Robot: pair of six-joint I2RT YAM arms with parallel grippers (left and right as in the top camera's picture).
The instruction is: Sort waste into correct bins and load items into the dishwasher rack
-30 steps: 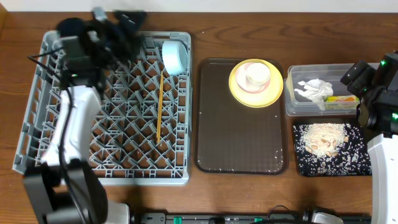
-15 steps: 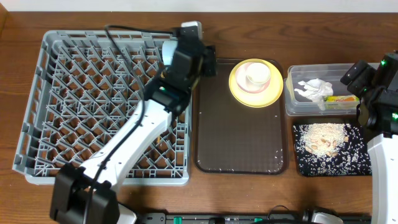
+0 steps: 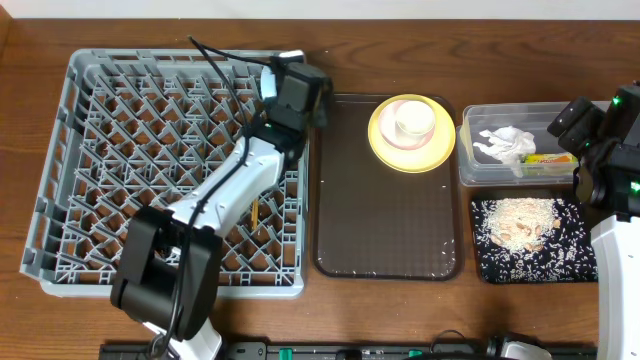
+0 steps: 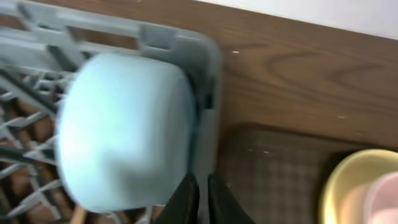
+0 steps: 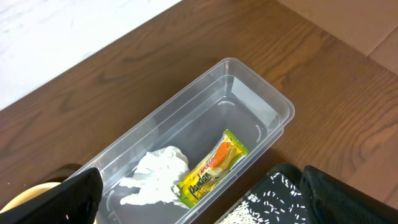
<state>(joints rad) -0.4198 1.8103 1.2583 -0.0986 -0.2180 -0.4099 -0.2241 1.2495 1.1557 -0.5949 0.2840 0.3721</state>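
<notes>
The grey dishwasher rack fills the left of the table. A light blue bowl stands on edge in its far right corner, mostly hidden under my left arm in the overhead view. My left gripper hovers beside the bowl over the rack's right wall, jaws shut with nothing seen between them. A bit of the chopsticks shows in the rack. The yellow plate carries a small white cup. My right gripper hangs open above the clear tub, which holds the napkin and wrapper.
The dark brown serving tray lies between the rack and the bins, with the plate on its far end. The black tray with rice scraps sits in front of the clear tub.
My left arm swung from the rack's far left corner to its far right corner, and its jaws closed on the way. The right arm stayed still.
</notes>
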